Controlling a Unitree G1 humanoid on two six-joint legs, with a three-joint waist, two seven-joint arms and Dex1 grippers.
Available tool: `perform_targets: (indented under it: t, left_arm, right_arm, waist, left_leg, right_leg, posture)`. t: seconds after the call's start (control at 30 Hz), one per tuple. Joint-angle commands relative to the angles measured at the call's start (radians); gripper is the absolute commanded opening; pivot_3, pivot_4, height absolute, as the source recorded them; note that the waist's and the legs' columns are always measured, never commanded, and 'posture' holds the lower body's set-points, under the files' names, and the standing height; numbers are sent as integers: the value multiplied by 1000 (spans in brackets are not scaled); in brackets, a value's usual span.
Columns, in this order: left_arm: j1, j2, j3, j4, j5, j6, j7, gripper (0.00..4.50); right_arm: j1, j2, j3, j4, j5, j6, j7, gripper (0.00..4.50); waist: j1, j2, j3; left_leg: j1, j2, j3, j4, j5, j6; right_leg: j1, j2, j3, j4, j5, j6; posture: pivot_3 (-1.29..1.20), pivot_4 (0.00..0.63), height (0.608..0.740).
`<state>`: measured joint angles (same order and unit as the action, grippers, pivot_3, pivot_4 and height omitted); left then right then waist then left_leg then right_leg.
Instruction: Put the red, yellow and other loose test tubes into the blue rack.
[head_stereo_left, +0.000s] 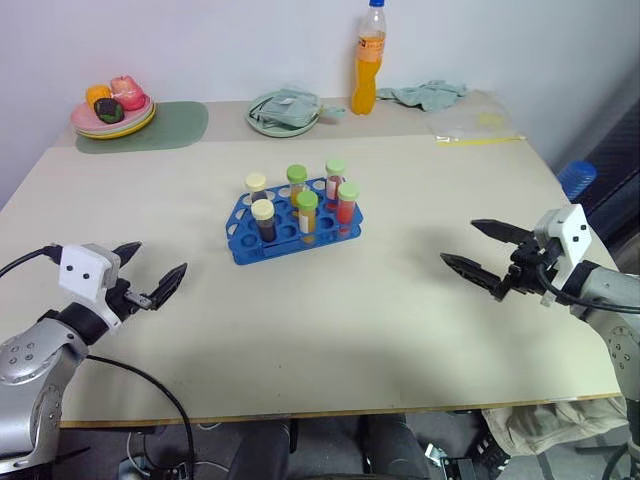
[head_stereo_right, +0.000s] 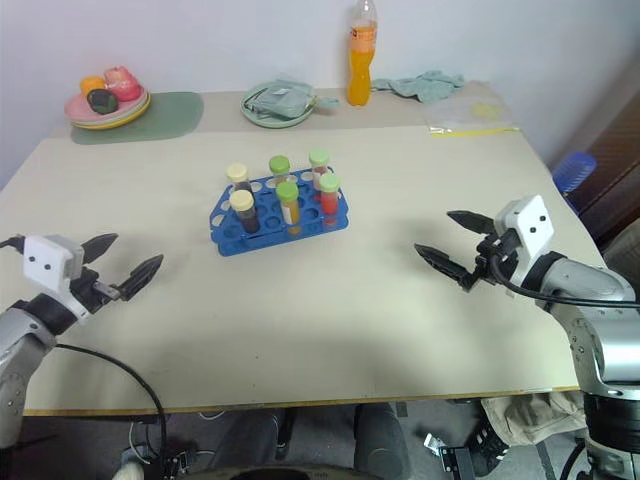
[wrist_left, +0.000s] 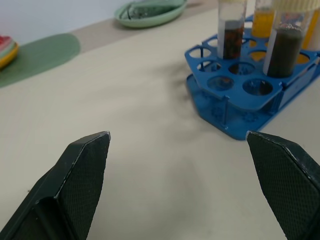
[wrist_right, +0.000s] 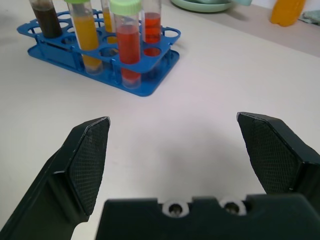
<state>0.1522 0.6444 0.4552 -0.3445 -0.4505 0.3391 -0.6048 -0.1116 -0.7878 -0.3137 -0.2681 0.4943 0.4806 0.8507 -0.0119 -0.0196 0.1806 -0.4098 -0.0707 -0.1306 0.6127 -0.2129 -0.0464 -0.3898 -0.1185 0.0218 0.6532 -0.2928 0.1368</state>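
Test tubes (head_stereo_left: 300, 205) stand upright in the blue rack (head_stereo_left: 296, 222) near the middle of the counter (head_stereo_left: 330, 320), and none lies loose on the bare surface, so the task looks finished or very nearly so. Going from the left: the left tool (head_stereo_left: 155, 270) hovers over the near left part of the counter, well apart from the rack, its two black fingers spread wide with nothing between them; that placement reads as an arm drawn clear of the work, not one reaching for anything. At the far left corner a plate of toy fruit (head_stereo_left: 112, 108) sits on a green mat (head_stereo_left: 150, 127), out of the way. In the centre, the rack is a bright blue tray with rows of round holes, set slightly askew to the counter's edge. About six tubes fill it: two with cream caps holding dark maroon-brown liquid on its left side, green-capped ones with yellow-orange liquid in the middle, and green-capped ones with red liquid on its right side; several holes remain empty. Each tube is seated through a hole, which is what keeps it vertical. Behind the rack, by the wall, are a pale green plate (head_stereo_left: 283, 113) with a cloth on it and a tall orange drink bottle (head_stereo_left: 368, 60). On the right, the right tool (head_stereo_left: 492, 255) hangs over the counter, also well apart from the rack, fingers wide apart and empty, mirroring the left in a resting pose.
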Motion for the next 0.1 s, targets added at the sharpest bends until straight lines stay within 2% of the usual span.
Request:
perform_targets:
  t: [0.03,0.1]
  left_arm:
    - [5,-6,25,-38,-4,-1,20,4482]
    - [1,-17,9,-44,14,-3,39,4482]
  right_arm:
    - [-27,-1,6,12,-17,-45,0,4500]
    - [-52,11,33,38,-33,-64,-2,4500]
  waist:
    - [-1,0,0]
    - [-1,0,0]
  left_leg:
    - [0,0,0,0,0,0]
    - [0,0,0,0,0,0]
  right_leg:
    - [0,0,0,0,0,0]
    - [0,0,0,0,0,0]
  posture:
    - [0,150,740]
    - [0,150,740]
